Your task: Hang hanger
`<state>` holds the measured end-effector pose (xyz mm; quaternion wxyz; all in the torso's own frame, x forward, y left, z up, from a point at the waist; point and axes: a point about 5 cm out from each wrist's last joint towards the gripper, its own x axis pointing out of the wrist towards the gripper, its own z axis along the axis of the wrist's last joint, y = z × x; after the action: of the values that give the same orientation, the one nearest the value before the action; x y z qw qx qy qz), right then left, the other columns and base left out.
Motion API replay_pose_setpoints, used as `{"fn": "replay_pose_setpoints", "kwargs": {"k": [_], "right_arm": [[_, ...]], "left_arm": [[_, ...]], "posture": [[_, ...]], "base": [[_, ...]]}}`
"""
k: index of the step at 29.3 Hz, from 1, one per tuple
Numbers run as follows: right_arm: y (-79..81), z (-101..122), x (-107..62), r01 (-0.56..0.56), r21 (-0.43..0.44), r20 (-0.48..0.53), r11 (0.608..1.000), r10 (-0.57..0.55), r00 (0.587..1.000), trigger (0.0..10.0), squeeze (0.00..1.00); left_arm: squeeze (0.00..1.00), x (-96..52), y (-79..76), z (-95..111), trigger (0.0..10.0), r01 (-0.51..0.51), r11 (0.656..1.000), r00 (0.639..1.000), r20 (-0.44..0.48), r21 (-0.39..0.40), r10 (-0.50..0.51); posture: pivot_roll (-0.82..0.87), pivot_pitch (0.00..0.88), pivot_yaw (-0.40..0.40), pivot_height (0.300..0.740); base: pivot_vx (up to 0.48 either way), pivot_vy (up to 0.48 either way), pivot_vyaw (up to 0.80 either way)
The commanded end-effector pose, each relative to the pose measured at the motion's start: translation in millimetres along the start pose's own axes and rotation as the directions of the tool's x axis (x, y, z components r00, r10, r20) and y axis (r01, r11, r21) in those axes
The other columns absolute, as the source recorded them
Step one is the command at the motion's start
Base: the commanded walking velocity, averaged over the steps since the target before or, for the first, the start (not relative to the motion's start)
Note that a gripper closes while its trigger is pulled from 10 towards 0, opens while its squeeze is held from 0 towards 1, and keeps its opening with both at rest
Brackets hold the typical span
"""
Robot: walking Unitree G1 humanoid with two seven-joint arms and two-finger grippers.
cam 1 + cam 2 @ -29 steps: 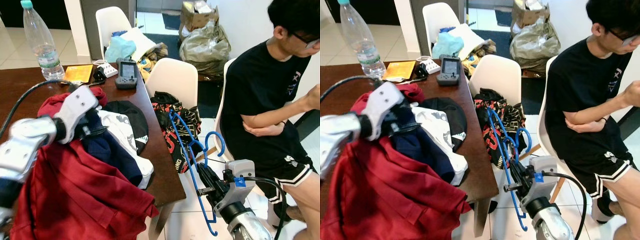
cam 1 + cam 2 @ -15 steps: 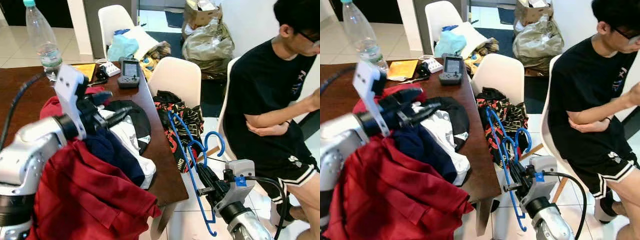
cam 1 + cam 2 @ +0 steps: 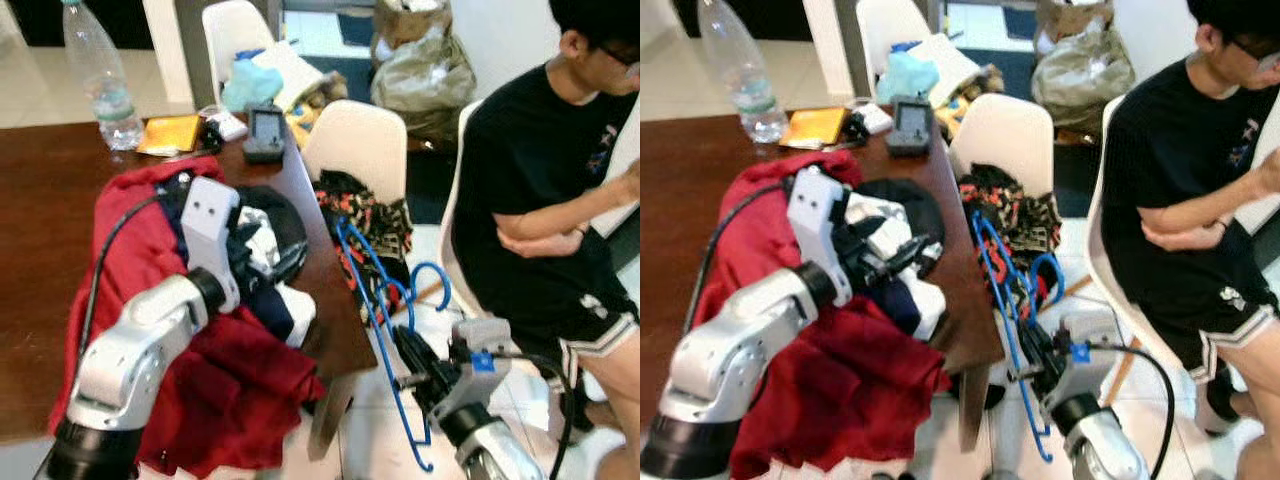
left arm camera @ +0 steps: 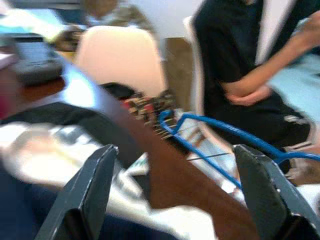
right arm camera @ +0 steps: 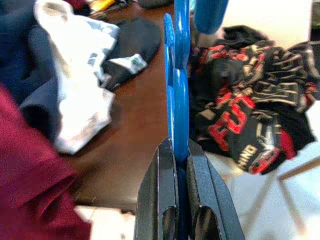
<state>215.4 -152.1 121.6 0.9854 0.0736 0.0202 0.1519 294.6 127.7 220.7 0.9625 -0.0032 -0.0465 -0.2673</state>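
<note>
Blue hanger (image 3: 385,330) held upright beside the table's near corner, just off the edge of the brown table (image 3: 40,250), hook curling toward the seated person (image 3: 550,190). Clamped low on its frame by the right gripper (image 3: 408,372), both black fingers pressed flat against the blue plastic, as seen close up in the right wrist view (image 5: 180,125). Just behind the hanger, a white chair (image 3: 365,150) heaped with a black and red patterned garment (image 3: 375,215). To the left, over the table, the left gripper (image 3: 908,255) poised above the clothes with fingers (image 4: 85,195) spread wide apart and nothing between them. Beneath it, a pile of clothing: a red garment (image 3: 230,390) spilling over the table's front edge, with navy, white and black pieces (image 3: 265,235) on top. Farther back on the table, a clear plastic bottle (image 3: 100,70), an orange packet (image 3: 170,133) and a grey handheld device (image 3: 265,135). Beyond, a second white chair (image 3: 235,30) with bundled fabric, and bags (image 3: 425,65) against the wall.
</note>
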Motion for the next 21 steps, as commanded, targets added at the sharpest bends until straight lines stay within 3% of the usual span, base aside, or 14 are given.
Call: {"fn": "replay_pose_setpoints", "kwargs": {"k": [1,10,21], "right_arm": [[-1.8,-2,-4.2,0.013,0.003,-0.016,1.000,-0.013,1.000,10.0,0.00],[-1.5,-2,-4.1,0.009,0.006,-0.014,1.000,-0.009,1.000,10.0,0.00],[-3.8,-1,-6.0,0.027,0.079,0.010,0.997,-0.028,1.000,10.0,0.00]], "left_arm": [[0.00,0.9,-4.2,-3,10.0,-0.004,1.000,1.000,-0.012,0.014,0.004],[0.00,-0.5,-0.1,-2,10.0,-0.048,0.998,0.999,-0.013,0.040,0.048],[0.00,-6.5,-13.2,-10,10.0,-0.032,0.996,0.999,-0.035,0.088,0.036]], "posture": [[0.06,0.173,-0.043,0.740],[0.06,0.173,-0.041,0.740],[0.06,0.179,-0.040,0.740]], "base": [[-0.360,0.000,0.00],[-0.362,0.000,0.00],[-0.344,0.000,0.00]]}}
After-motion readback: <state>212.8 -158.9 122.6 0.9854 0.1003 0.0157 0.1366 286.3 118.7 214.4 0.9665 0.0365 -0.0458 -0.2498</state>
